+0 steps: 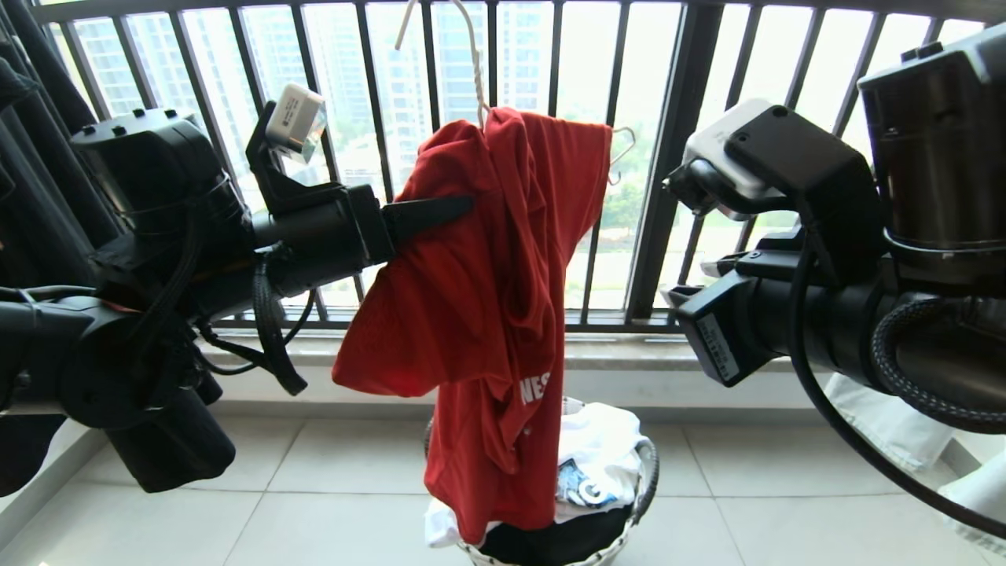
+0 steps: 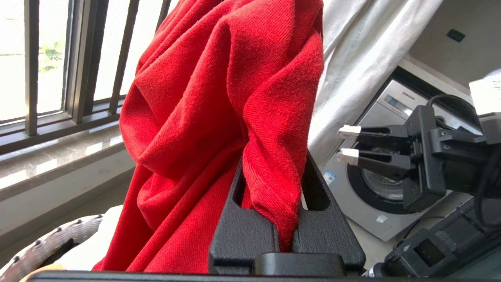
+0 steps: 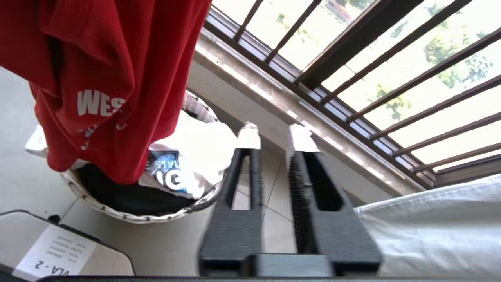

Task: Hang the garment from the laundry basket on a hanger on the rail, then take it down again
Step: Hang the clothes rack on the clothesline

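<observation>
Balcony, pale floor tiles, dark vertical-barred railing [image 1: 668, 157] along the window, stone sill beneath it.

Item: the garment [image 1: 487, 314], red short-sleeved T-shirt, knit cotton by the look. White lettering, "WES" legible near the lower hem; the rest is lost in folds. Hangs bunched and twisted, one sleeve flared out below the left pincer [image 1: 464, 206], the tail reaching down into the laundry basket [image 1: 648, 472].

Location: draped over the hanger [image 1: 471, 55], a thin white wire whose neck rises above the left pincer and whose end pokes out on the shirt's far side. Its hook runs out of view, so I cannot say whether it sits on anything.

Grip: left pincer pressed together on a thick fold of the shirt, cloth wedged between its jaws. Right pincer [image 3: 276, 137] stands well apart from the shirt, holding nothing, its jaws a narrow gap apart.

Handling (judged): light, limp, not fragile, not slippery; it bunches and slides along wire readily. Best taken at the shoulder seam or collar, close beside the left pincer's present hold, where the hanger backs the cloth.

Basket also holds white printed cloth [image 1: 597, 448] and dark cloth.
</observation>
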